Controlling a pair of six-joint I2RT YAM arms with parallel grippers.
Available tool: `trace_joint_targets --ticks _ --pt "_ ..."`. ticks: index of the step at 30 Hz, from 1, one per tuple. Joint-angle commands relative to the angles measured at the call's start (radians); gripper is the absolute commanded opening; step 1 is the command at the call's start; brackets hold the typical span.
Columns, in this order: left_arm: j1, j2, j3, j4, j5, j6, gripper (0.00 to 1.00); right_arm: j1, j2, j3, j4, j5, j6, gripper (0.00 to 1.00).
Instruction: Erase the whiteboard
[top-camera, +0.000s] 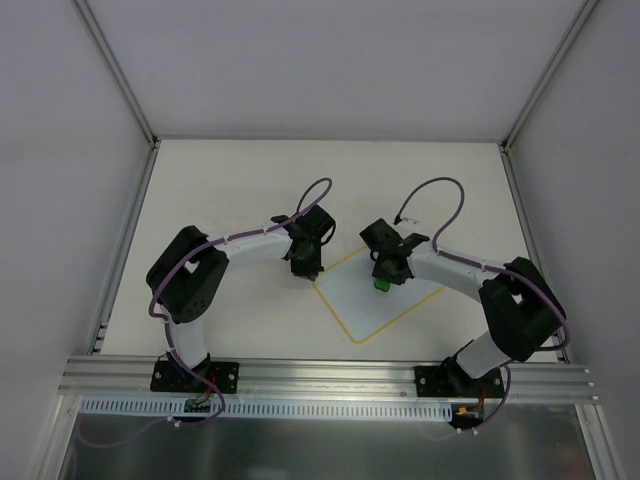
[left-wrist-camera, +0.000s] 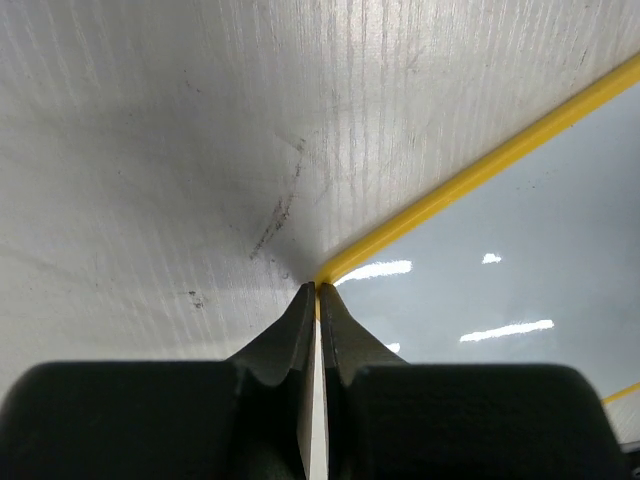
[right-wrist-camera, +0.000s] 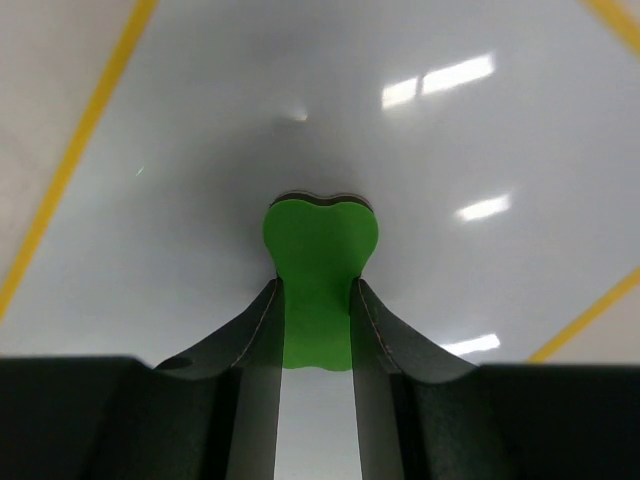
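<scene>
The whiteboard (top-camera: 372, 302) lies flat on the table, turned like a diamond, with a thin yellow rim. Its surface looks white and unmarked where it shows in the left wrist view (left-wrist-camera: 520, 250) and the right wrist view (right-wrist-camera: 190, 150). My right gripper (top-camera: 383, 282) is shut on the green eraser (top-camera: 382, 285) and holds it down on the board's middle. In the right wrist view my gripper (right-wrist-camera: 315, 288) squeezes the eraser (right-wrist-camera: 318, 250) at its middle. My left gripper (top-camera: 305, 270) is shut, its tips (left-wrist-camera: 318, 288) at the board's left corner, over the yellow rim.
The cream table top (left-wrist-camera: 150, 150) has dark scuff marks (left-wrist-camera: 280, 215) just beyond the board's left corner. White walls and metal frame posts (top-camera: 125, 250) enclose the table. Purple cables loop above both wrists.
</scene>
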Motion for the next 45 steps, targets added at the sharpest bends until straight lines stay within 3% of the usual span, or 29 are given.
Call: trace_joint_targets --ticks 1,8,18,23,29,33,45 --pt "0.005 0.013 -0.027 -0.009 -0.001 -0.016 0.0 -0.076 -0.054 -0.037 -0.073 0.099 0.008 0.0" --pt "0.005 0.013 -0.024 -0.008 0.005 -0.017 0.0 -0.095 0.003 -0.013 -0.044 0.024 -0.052 0.01" --pt "0.011 0.015 -0.022 -0.006 -0.001 -0.022 0.0 0.114 0.196 0.205 -0.01 -0.159 -0.083 0.0" --pt "0.037 0.0 -0.038 -0.006 -0.01 -0.021 0.0 0.109 0.196 0.221 -0.008 -0.136 -0.095 0.0" --pt "0.051 -0.007 -0.053 -0.005 -0.012 -0.014 0.0 -0.027 0.071 0.112 -0.008 -0.078 -0.114 0.0" --pt "0.053 -0.005 -0.058 -0.005 -0.012 -0.013 0.0 -0.18 -0.01 0.004 -0.008 -0.056 -0.135 0.0" --pt "0.07 -0.016 -0.067 -0.006 -0.015 -0.007 0.0 -0.538 -0.233 -0.203 -0.011 -0.142 -0.216 0.0"
